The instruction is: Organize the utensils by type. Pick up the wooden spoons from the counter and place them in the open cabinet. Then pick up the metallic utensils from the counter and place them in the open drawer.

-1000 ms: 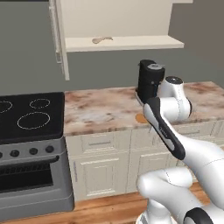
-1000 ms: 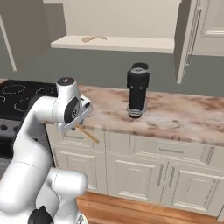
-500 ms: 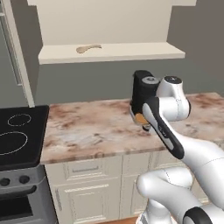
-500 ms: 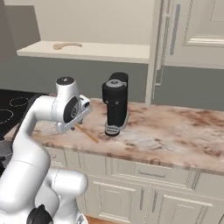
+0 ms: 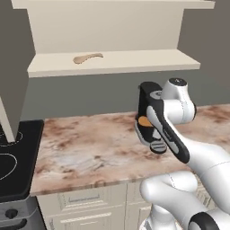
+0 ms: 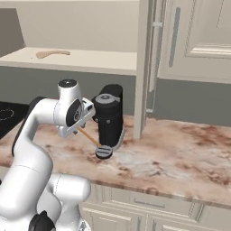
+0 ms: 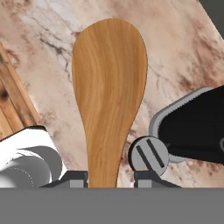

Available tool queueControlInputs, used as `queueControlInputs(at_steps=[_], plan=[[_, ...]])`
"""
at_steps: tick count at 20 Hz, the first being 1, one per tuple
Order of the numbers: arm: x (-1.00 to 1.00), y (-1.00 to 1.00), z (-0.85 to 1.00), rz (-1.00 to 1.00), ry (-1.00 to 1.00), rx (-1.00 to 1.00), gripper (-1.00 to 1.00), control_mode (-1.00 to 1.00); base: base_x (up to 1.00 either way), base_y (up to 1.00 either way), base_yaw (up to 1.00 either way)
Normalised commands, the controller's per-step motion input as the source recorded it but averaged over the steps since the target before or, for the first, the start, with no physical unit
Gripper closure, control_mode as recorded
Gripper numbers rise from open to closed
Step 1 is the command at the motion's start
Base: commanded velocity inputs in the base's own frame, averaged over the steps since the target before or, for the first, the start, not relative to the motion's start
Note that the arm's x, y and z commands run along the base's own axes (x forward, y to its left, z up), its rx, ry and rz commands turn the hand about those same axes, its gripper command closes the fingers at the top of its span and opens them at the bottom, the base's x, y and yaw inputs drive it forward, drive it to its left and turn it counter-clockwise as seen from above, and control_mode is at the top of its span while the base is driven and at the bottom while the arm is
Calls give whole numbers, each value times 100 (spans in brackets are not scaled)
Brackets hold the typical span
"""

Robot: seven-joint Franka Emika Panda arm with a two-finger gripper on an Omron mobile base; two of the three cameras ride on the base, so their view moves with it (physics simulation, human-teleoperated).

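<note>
The orange-brown wooden spoon with its broad oval bowl (image 7: 109, 83) is pinched by its slim handle between the two small dark finger tips of the gripper (image 7: 110, 176), which are closed on the handle. In the hand view its bowl points away from the hand, above the reddish-brown and cream marbled stone worktop (image 7: 175, 52). In the right base view the spoon (image 6: 88, 136) slants down from the hand, above the worktop (image 6: 180, 158) and just beside a black cylindrical coffee machine with a grey round foot (image 6: 109, 119). In the left base view only a small orange part of the spoon (image 5: 144, 121) shows by the arm, in front of the black machine (image 5: 144, 101).

A paler tan wooden spoon (image 5: 87, 58) lies flat on the cream shelf of the open cabinet (image 5: 134, 60), well above the worktop (image 5: 90, 152). A black stovetop (image 5: 15, 157) adjoins the worktop's left end.
</note>
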Motion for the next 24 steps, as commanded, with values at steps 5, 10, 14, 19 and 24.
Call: queueControlInputs(at_steps=[5, 10, 14, 19, 24], plan=[[0, 0, 0, 0, 0, 0, 100, 100, 20, -9, 1], [0, 0, 0, 0, 0, 0, 100, 100, 0, 0, 0], [0, 0, 0, 0, 0, 0, 100, 100, 0, 0, 0], [0, 0, 0, 0, 0, 0, 100, 100, 0, 0, 0], [0, 0, 0, 0, 0, 0, 100, 100, 0, 0, 0]])
